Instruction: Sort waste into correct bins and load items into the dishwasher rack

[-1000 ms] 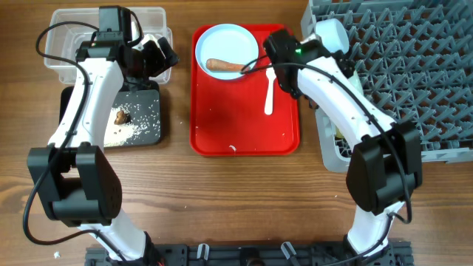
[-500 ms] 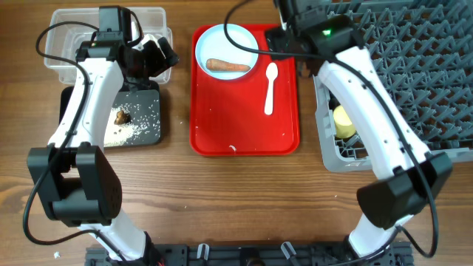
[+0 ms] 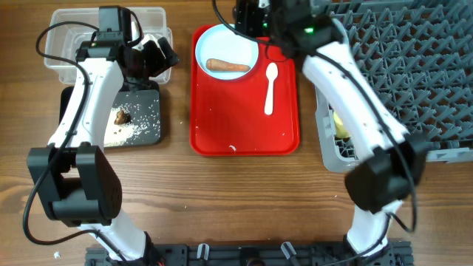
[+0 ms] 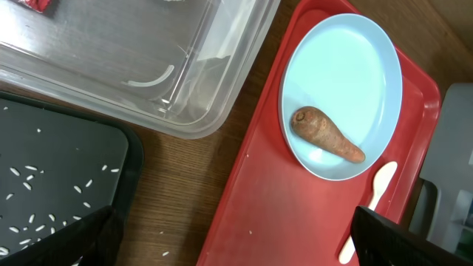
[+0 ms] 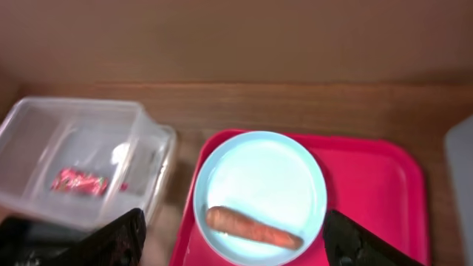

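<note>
The light blue plate sits at the far end of the red tray with the orange carrot piece lying on it. Beside it on the tray lies a white spoon. My right gripper hovers open above the plate and carrot, holding nothing. My left gripper is open and empty, over the gap between the black tray and the red tray. The clear tub holds the red-and-white wrapper. The black tray carries rice crumbs and a brown lump.
The grey dishwasher rack fills the right side, with a yellow cup low at its left edge, partly behind my right arm. A few rice crumbs lie on the wood by the black tray, and one white crumb on the red tray.
My right arm has swung up and left from the tray's right edge to above the plate's far side. The left arm, plate, carrot and spoon have not moved.
</note>
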`<state>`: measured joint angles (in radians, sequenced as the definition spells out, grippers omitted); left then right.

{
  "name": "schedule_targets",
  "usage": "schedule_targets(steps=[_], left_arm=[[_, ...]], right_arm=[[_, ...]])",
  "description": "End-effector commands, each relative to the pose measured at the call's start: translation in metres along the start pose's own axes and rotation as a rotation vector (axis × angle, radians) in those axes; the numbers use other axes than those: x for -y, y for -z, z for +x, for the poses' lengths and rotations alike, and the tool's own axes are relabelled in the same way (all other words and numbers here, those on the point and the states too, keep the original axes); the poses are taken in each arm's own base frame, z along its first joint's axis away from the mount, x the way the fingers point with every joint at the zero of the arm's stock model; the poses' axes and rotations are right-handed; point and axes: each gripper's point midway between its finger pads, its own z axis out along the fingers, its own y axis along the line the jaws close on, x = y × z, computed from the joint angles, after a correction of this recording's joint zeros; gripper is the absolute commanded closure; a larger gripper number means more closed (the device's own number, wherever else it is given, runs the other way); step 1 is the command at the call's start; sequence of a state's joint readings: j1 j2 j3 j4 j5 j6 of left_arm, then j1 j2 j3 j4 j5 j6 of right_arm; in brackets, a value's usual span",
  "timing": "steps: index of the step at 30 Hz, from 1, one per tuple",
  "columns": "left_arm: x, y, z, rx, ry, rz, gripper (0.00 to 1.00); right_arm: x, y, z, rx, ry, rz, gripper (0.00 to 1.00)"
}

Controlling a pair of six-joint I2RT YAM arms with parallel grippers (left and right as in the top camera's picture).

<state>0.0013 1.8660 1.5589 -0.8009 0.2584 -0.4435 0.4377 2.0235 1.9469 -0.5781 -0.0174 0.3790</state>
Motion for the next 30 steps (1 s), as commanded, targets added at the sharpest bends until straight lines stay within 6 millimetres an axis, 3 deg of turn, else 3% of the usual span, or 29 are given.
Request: schedule_targets(steps=[1, 6, 11, 17, 21, 30], left_arm=[[0.003, 0.01, -0.006, 0.03, -0.006, 0.008, 0.0], [0.003, 0.01, -0.006, 0.03, -0.006, 0.008, 0.0], [0.003, 0.01, -0.006, 0.03, -0.006, 0.008, 0.0], [0.003, 0.01, -0.006, 0.03, -0.006, 0.008, 0.0], [0.003, 0.01, -0.006, 0.03, -0.006, 0.008, 0.0], [0.003, 0.01, -0.006, 0.03, -0.006, 0.008, 0.0]], right_arm=[[0.025, -0.058, 0.043, -0.073, -0.148, 0.085, 0.25], [0.038, -0.107, 0.084, -0.145, -0.197, 0.102, 0.28], [0.018, -0.132, 0.107, -0.205, -0.026, -0.066, 0.34], [0.019, -0.133, 0.11, -0.207, 0.206, -0.093, 0.34], [0.007, -0.13, 0.118, -0.234, 0.325, -0.186, 0.35], [0.002, -0.128, 0.12, -0.24, 0.334, -0.224, 0.35]])
